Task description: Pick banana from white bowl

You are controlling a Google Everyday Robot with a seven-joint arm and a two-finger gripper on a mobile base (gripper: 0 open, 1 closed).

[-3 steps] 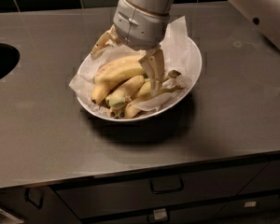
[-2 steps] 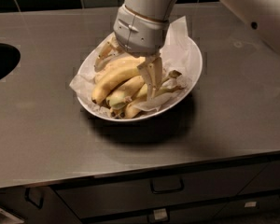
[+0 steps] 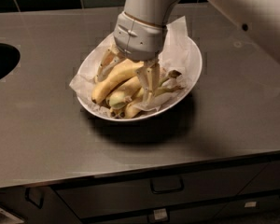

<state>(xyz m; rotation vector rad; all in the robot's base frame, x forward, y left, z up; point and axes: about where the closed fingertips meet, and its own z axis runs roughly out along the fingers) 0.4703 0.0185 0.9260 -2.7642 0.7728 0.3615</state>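
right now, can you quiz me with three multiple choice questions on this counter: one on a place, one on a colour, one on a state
1. Where is the tool?
A. over the dark round hole at the left
B. down in the white bowl, among the bananas
C. at the drawer handles

2. What colour is the paper lining the bowl?
A. white
B. blue
C. red

3. How do the tool's fingers stand?
A. pressed together
B. spread, with bananas between
C. folded back out of the bowl

Answers: 1 B, its fingers reach into the bowl; 2 A, it matches the bowl; 3 B, one finger shows on each side of the top bananas.
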